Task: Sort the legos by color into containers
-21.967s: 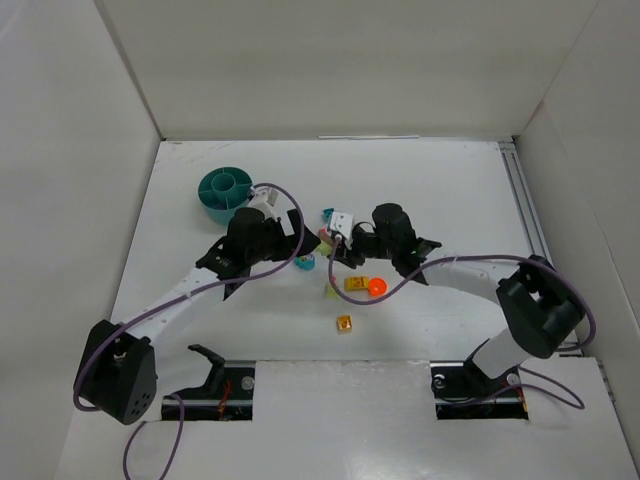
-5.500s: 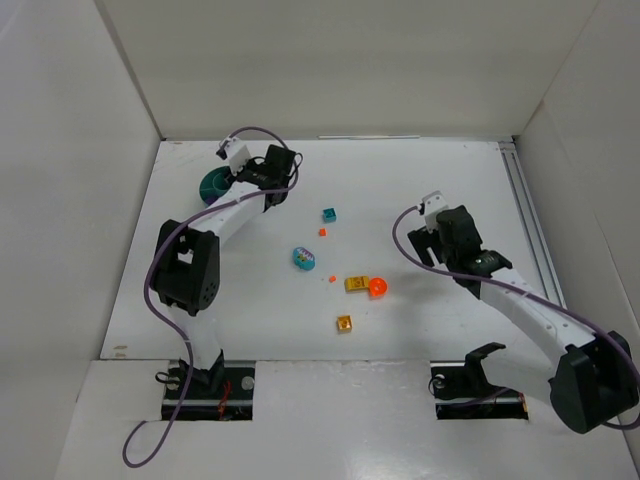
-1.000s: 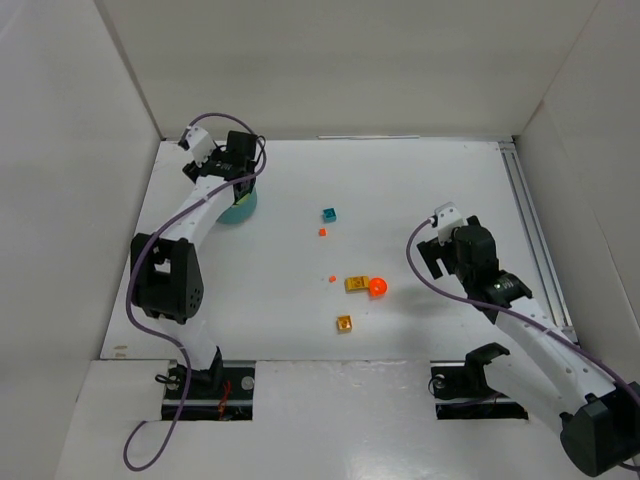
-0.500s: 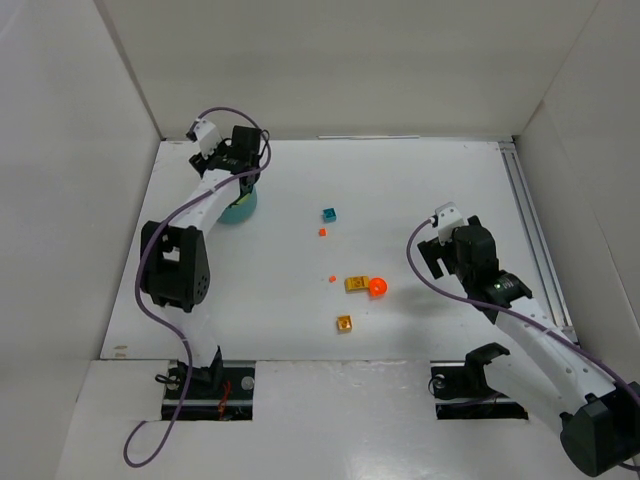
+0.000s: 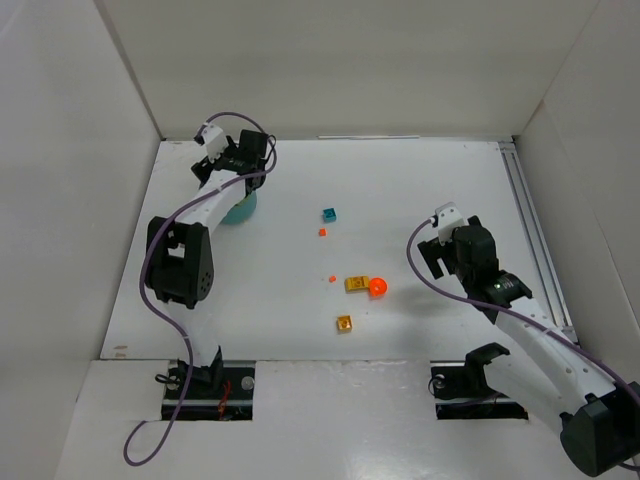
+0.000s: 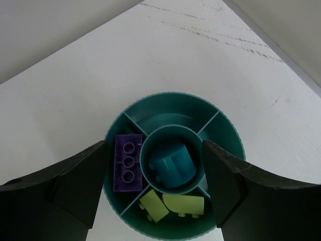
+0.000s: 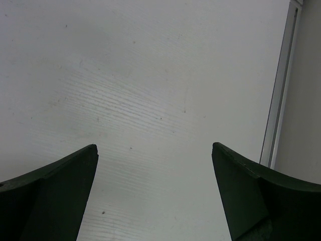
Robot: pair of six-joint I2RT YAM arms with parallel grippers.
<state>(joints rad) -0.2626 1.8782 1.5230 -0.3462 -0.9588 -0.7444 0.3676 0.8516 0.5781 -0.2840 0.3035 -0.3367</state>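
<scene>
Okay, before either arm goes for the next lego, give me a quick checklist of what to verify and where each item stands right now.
1. Left gripper open and empty: ok, it hangs over the bowl.
2. Right gripper open and empty: ok.
3. Colours separate in the bowl: ok, purple brick, teal piece and lime pieces each have their own compartment.
4. All legos sorted: not ok, teal brick, yellow brick, orange round piece and smaller bits lie loose on the table.
5. Spare compartment available: ok, the far compartment looks empty.

bowl (image 5: pixel 241 209): mostly under left arm (image 5: pixel 205 204) | orange speck (image 5: pixel 322 232): shape too small to tell
</scene>
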